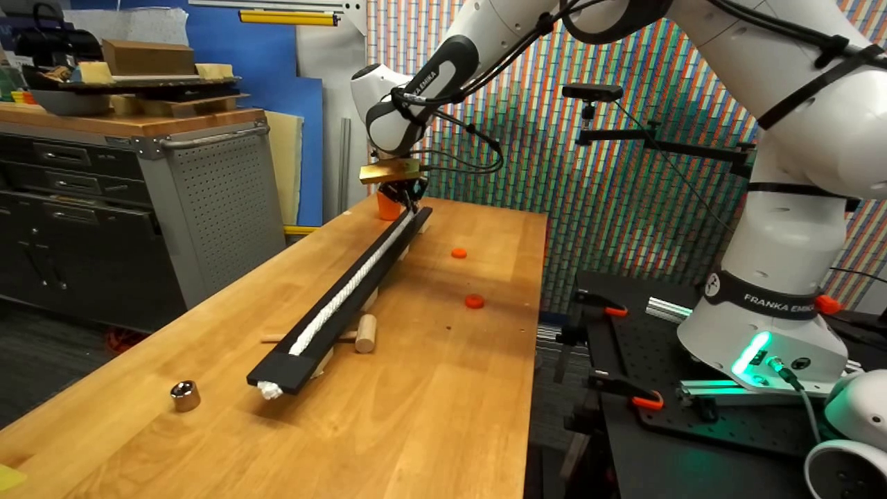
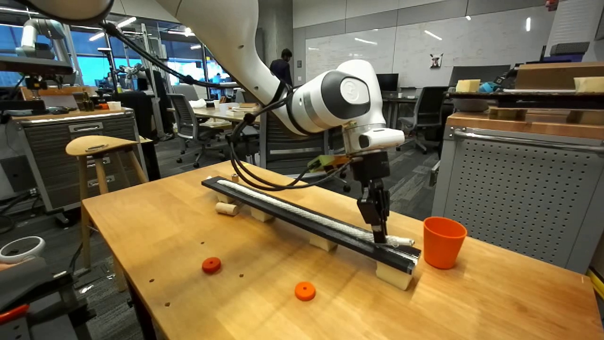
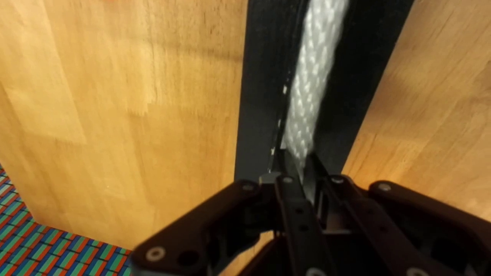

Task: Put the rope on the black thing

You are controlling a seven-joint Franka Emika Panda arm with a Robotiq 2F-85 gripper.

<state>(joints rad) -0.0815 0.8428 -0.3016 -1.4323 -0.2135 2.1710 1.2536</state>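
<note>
The white rope (image 1: 358,277) lies lengthwise along the groove of the long black bar (image 1: 303,366). Both also show in an exterior view, the rope (image 2: 292,207) and the bar (image 2: 283,214). A white rope tip pokes out at one bar end, past a black stretch that covers it. My gripper (image 2: 380,237) points down at the bar's opposite end, near the orange cup. In the wrist view the rope (image 3: 312,73) runs between my fingertips (image 3: 301,165), which are closed on it. Beyond the fingers the rope's end sits slightly above the bar (image 3: 259,96).
The bar rests on several pale blocks (image 2: 394,276). An orange cup (image 2: 443,243) stands close beside its gripper end. Two orange discs (image 1: 474,301) (image 1: 459,254) lie on the table. A wooden mallet (image 1: 366,334) lies partly under the bar. A metal ring (image 1: 185,396) stands nearby.
</note>
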